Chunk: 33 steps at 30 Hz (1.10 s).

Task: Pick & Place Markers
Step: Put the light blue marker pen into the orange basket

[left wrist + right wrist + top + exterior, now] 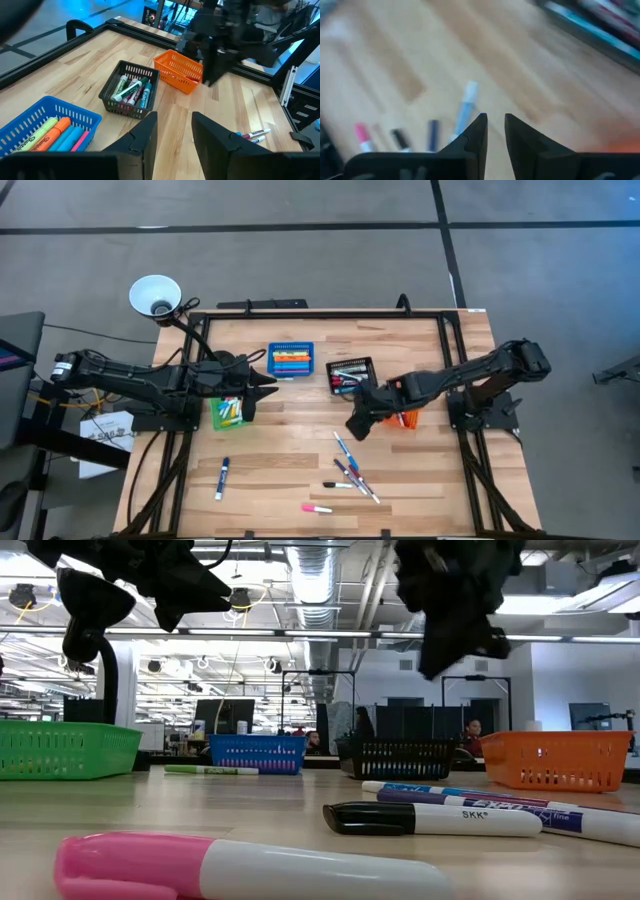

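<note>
Several loose markers lie flat on the wooden table [300,430] near its front edge: a cluster [352,468], a black-capped one [430,818], a pink-capped one [317,507] and a blue one [222,477] further left. My right gripper [356,427] hangs above the table between the orange bin [408,419] and the cluster. It slants down, with a narrow gap between its fingers [495,117] and nothing in it. My left gripper [272,387] waits open and empty [174,116] beside the green bin [228,412].
Four small bins stand across the table's middle: the green one, a blue one [55,131] with highlighters, a black one [130,90] with markers, and the orange one [179,70]. A white funnel-shaped lamp [155,294] stands at the far left corner. Bare wood lies between the bins and the loose markers.
</note>
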Motion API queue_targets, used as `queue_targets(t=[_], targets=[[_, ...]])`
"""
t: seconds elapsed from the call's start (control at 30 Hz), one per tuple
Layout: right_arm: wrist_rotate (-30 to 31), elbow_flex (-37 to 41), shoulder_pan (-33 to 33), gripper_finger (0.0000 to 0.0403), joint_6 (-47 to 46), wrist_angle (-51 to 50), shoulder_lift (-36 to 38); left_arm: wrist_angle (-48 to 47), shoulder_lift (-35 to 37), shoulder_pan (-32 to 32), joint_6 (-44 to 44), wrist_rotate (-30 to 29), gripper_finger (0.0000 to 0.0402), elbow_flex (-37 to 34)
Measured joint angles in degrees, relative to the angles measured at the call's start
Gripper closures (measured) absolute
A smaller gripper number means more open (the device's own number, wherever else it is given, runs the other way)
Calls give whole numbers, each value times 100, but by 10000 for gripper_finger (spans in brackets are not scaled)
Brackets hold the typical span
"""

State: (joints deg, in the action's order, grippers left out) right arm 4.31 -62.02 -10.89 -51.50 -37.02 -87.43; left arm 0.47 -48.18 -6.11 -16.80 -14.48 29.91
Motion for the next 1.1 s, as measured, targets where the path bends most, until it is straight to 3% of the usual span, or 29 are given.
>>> queue_targets(t=[0.2, 0.47, 0.73, 0.93, 1.1], targets=[[-243, 4, -258, 327, 328, 837, -510, 2, 0, 0, 0, 0, 284, 0], [-1344, -261, -119, 280, 612, 1083, -1524, 2, 2, 0, 0, -1, 284, 0], [-1289, -1150, -86, 236, 1147, 553, -2443, 0, 1, -1, 0, -1, 284, -4], [-669, -2153, -101, 230, 1729, -874, -2997, 2, 2, 0, 0, -1, 284, -7], [-279, -2529, -84, 230, 1746, -1215, -3218, 0, 2, 0, 0, 0, 284, -7]])
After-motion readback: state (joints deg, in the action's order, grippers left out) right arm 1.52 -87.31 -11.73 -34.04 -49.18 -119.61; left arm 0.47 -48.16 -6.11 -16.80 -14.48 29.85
